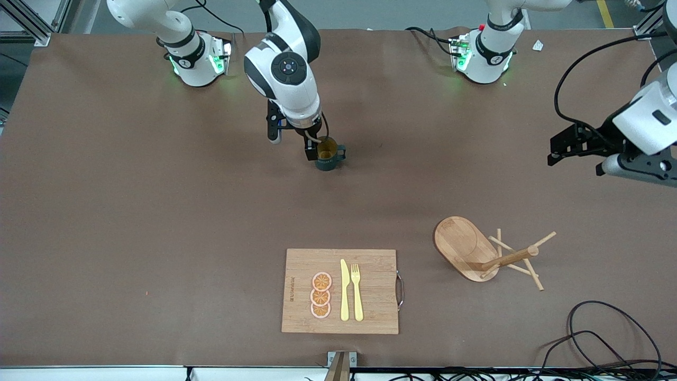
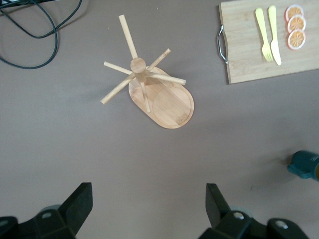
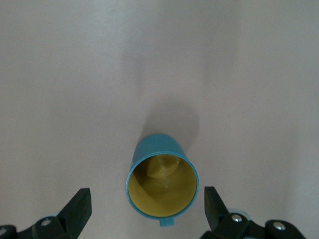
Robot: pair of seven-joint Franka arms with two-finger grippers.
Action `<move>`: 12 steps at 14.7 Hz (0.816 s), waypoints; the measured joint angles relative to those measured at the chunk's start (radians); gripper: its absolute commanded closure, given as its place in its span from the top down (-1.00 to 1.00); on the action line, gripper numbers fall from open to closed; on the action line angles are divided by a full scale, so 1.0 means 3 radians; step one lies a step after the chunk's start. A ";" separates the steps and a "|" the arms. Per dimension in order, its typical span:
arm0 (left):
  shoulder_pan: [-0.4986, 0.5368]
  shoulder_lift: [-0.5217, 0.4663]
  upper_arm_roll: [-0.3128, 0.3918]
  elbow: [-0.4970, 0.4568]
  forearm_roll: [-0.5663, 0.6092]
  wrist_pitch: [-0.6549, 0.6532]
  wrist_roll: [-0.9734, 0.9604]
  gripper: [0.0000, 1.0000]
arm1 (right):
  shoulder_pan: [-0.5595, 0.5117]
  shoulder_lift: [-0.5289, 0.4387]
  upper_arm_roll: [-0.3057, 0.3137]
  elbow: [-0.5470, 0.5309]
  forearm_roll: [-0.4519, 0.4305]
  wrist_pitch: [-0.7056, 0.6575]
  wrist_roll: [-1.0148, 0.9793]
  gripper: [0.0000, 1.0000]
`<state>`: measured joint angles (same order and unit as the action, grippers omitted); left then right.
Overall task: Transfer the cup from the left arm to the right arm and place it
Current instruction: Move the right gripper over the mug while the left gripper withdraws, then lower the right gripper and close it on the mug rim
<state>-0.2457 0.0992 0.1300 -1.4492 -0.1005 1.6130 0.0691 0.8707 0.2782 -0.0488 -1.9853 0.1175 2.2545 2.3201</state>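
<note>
Cup (image 3: pixel 162 177) stood upright on the bench (image 1: pixel 132 211) below the right gripper's (image 3: pixel 144 211) spread jaws — unclamped; left gripper (image 2: pixel 147 211), jaws apart, waited well off.

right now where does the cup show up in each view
Front view: the cup stands upright on the brown table, under the open right gripper, farther from the camera than the wooden board.
Left wrist view: only a teal sliver of it shows at the picture's edge.
Right wrist view: seen from above, its yellow inside showing, between the gripper's open fingers.
Shared landmark: the brown table shows in all three views.
</note>
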 measured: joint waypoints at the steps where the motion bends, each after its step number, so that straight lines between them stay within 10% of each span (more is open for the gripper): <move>1: 0.0000 -0.0148 -0.0030 -0.0202 0.0065 0.0110 -0.0031 1.00 | 0.0007 0.0006 0.0000 -0.0028 0.0000 0.0035 0.0132 1.00; 5: 0.0005 -0.0541 -0.0107 -0.0639 0.0334 0.0212 -0.0101 1.00 | 0.0113 0.0008 -0.0002 -0.0240 0.0000 0.0263 0.0458 1.00; 12: 0.0091 -0.0503 -0.0103 -0.0505 0.0359 0.0106 -0.0099 1.00 | 0.0355 0.0008 -0.0003 -0.0352 0.0000 0.0406 0.0762 1.00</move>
<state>-0.2184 -0.0518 0.0991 -1.6008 0.0072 1.6449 0.0394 0.9773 0.2806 -0.0497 -2.0909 0.1175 2.3764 2.5485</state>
